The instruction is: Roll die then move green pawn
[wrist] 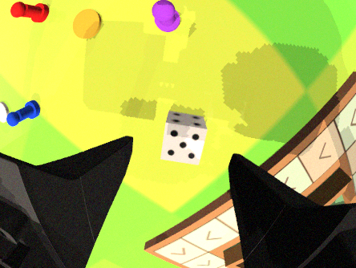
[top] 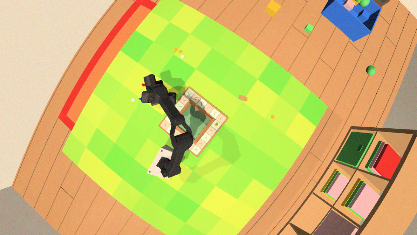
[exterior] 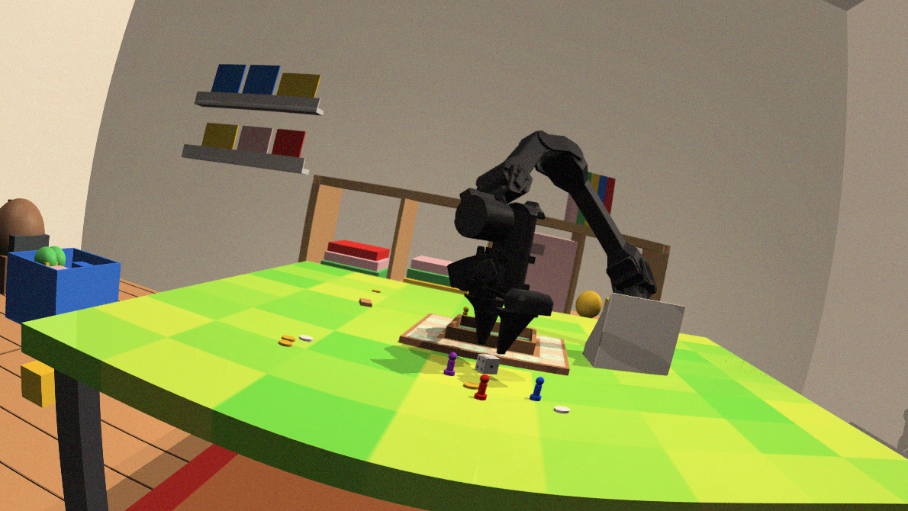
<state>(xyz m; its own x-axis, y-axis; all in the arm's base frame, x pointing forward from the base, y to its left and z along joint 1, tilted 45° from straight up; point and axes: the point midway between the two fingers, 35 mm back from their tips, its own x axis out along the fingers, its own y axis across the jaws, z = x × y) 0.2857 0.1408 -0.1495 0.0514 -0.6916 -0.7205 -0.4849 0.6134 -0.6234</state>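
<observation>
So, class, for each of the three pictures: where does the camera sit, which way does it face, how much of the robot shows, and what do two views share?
Top: high overhead, facing down at the checked table; the whole arm shows, base to wrist.
Exterior: beside the table's near edge, low, facing across to the shelves; arm and open gripper show, hanging above the die.
Wrist: on the arm's wrist, facing down between both fingers; only those show.
Shared: exterior and wrist both show the die, red pawn, blue pawn and purple pawn.
</observation>
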